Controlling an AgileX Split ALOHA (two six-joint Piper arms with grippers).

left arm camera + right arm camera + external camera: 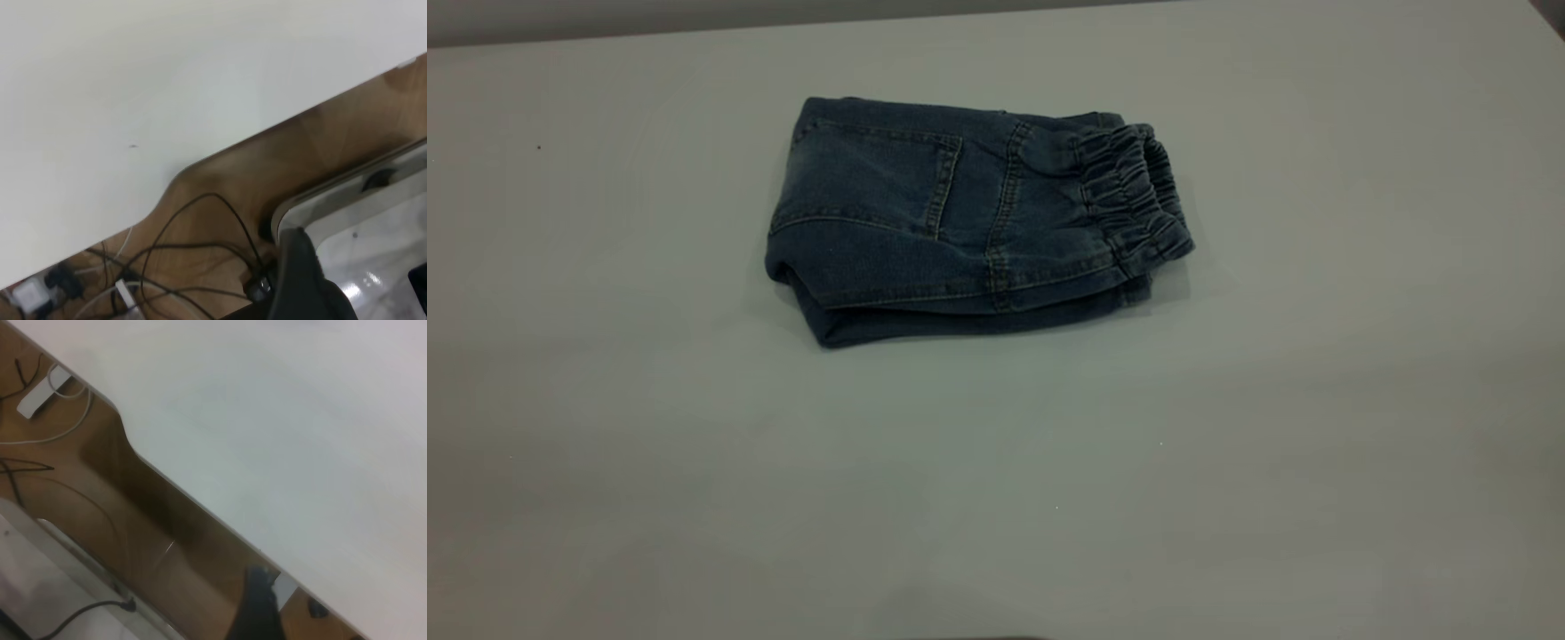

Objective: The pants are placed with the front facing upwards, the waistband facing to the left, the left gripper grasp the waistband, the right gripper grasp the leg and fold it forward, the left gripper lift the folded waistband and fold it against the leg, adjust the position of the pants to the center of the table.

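Note:
The pants lie folded into a compact blue denim bundle on the white table, slightly behind its middle. A rear patch pocket faces up. The gathered waistband sits at the bundle's right end. The leg is folded underneath, and only a dark lower layer shows along the near edge. Neither gripper appears in the exterior view. My left gripper hangs open beyond the table's edge, above the floor. My right gripper is also off the table, near its edge.
Past the table's edge the wrist views show a wooden floor, black cables, a white power strip and a shiny metal base plate. The table's edge has a curved notch.

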